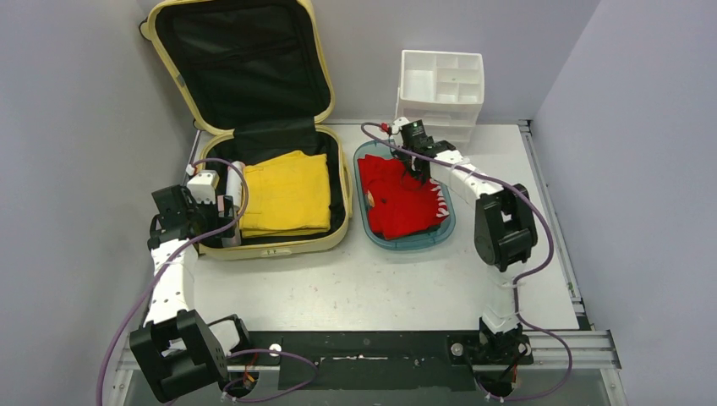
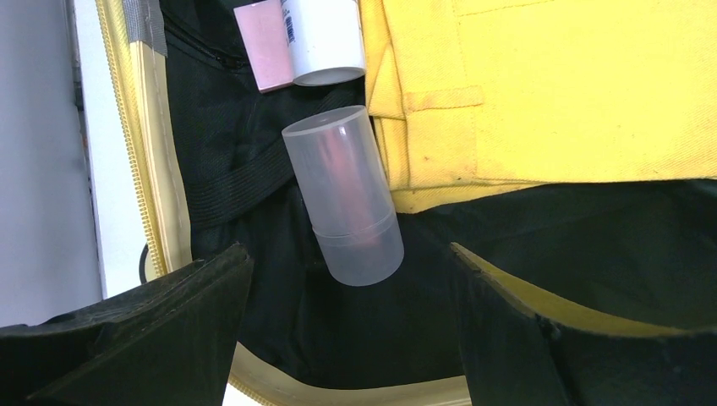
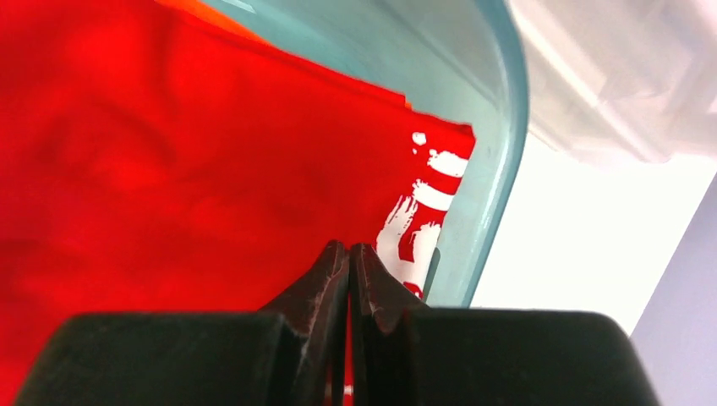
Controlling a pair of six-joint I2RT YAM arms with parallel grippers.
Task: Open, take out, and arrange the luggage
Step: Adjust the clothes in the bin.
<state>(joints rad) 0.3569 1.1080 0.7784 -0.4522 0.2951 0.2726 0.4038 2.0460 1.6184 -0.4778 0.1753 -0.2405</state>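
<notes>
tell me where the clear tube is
Left wrist view: the clear tube lies inside the luggage, left of the folded yellow garment, below a white bottle, just ahead of the open left fingers.

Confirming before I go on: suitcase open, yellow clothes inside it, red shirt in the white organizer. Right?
No. The red shirt lies in the teal tray, not the white organizer, as the top view shows. The suitcase is open with the yellow clothes inside.
</notes>
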